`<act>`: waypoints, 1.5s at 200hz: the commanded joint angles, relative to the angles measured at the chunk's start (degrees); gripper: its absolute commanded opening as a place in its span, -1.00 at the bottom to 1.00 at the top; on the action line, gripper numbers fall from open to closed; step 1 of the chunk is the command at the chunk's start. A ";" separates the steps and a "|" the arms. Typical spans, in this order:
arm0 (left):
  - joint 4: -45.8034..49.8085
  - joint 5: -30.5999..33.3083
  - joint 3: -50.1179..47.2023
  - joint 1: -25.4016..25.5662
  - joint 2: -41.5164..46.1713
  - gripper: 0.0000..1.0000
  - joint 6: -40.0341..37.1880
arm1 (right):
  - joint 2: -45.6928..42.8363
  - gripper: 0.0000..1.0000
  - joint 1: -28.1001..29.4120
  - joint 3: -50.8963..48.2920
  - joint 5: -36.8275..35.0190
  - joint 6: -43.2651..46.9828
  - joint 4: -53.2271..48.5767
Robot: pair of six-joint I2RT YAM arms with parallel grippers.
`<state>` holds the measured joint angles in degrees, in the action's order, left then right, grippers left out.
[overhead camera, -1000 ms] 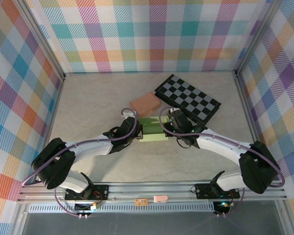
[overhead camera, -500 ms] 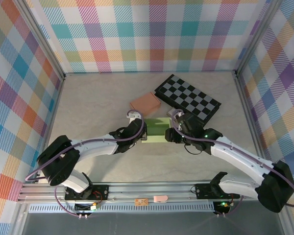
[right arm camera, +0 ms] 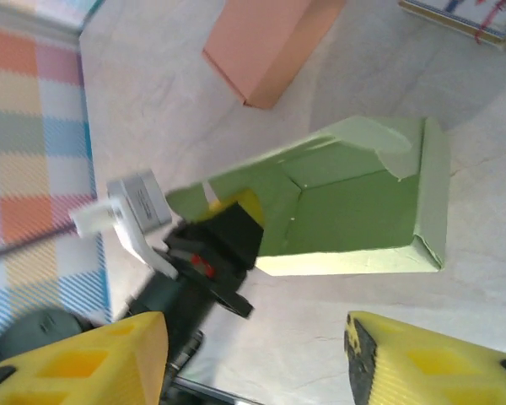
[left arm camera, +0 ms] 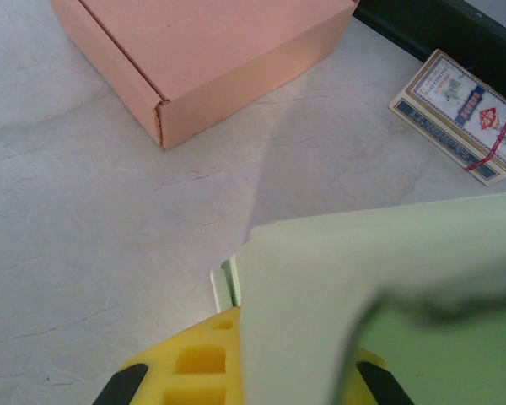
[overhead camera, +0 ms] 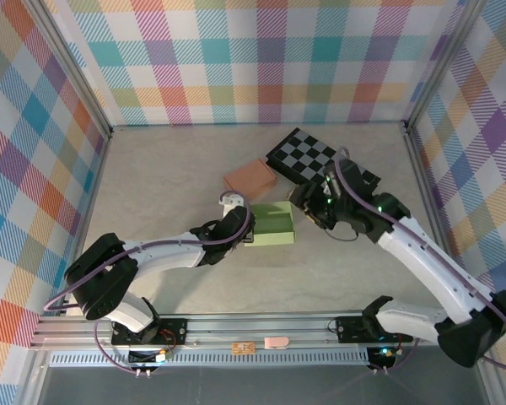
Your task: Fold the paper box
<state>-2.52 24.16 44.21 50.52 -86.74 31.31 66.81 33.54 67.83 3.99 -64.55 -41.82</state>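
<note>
At the middle of the surface [overhead camera: 169, 186] sits the green paper box [overhead camera: 270, 225], its open side turned up so that the inside floor and walls can be seen from above. On the box's left end the left claw [overhead camera: 246, 221] is clamped together on the green wall. From the right wrist camera one yellow finger of that claw [right arm camera: 228, 219] lies inside the box [right arm camera: 346, 211] and its black body lies outside, with the wall pinched between. The left wrist view has the same pale green panel [left arm camera: 363, 278] rising out of the left claw [left arm camera: 278, 380] and hiding most of what lies beyond it.

Just off the box's right end, the right claw [overhead camera: 306, 202] hangs above the surface with its fingers spread apart and nothing between them. Its own camera looks down past the two yellow fingers of the right claw [right arm camera: 253, 363] at the box, apart from it. A rounded flap stands along the box's far edge.

Beyond the box on its far left lies a closed salmon box [overhead camera: 250, 177], near but not touching. Beyond its far right lies a black-and-white checkerboard [overhead camera: 320, 164], with a small card pack [left arm camera: 460, 118] between that board and the green box.
</note>
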 commanded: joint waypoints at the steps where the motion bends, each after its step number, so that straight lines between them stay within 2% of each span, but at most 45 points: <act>1: 7.02 -0.26 -0.12 1.15 -1.31 -1.00 0.91 | 5.17 0.11 -4.30 4.94 5.99 -7.96 -6.84; 26: 6.88 0.13 -0.18 1.85 -1.72 -1.00 1.03 | 10.80 0.07 -8.99 8.31 12.11 -10.91 -8.50; 49: 6.84 0.70 -0.17 2.36 -1.94 -1.00 1.15 | 13.09 0.07 -10.03 9.03 15.34 -16.59 -8.53; 93: 7.13 1.50 0.63 2.98 -2.79 -1.00 1.59 | 12.92 0.05 -8.03 5.93 17.55 -30.54 -3.39; 145: 7.37 2.43 1.46 3.27 -3.95 -1.00 2.44 | 15.63 0.01 -4.09 3.35 15.12 -38.69 5.09; 178: 7.51 2.70 1.48 3.45 -4.05 -1.00 3.13 | 18.62 -0.05 -1.67 4.34 14.27 -40.17 5.75; 230: 7.97 3.09 2.02 3.62 -4.05 -1.00 3.24 | 20.77 -0.18 -0.84 3.92 10.17 -39.72 7.18; 300: 7.91 3.35 2.01 3.79 -3.63 -1.00 3.56 | 21.66 -0.67 -0.45 1.22 9.90 -38.89 7.55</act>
<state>-0.03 28.21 46.76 53.19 -88.88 33.71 88.82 32.71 71.09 14.37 -102.67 -33.78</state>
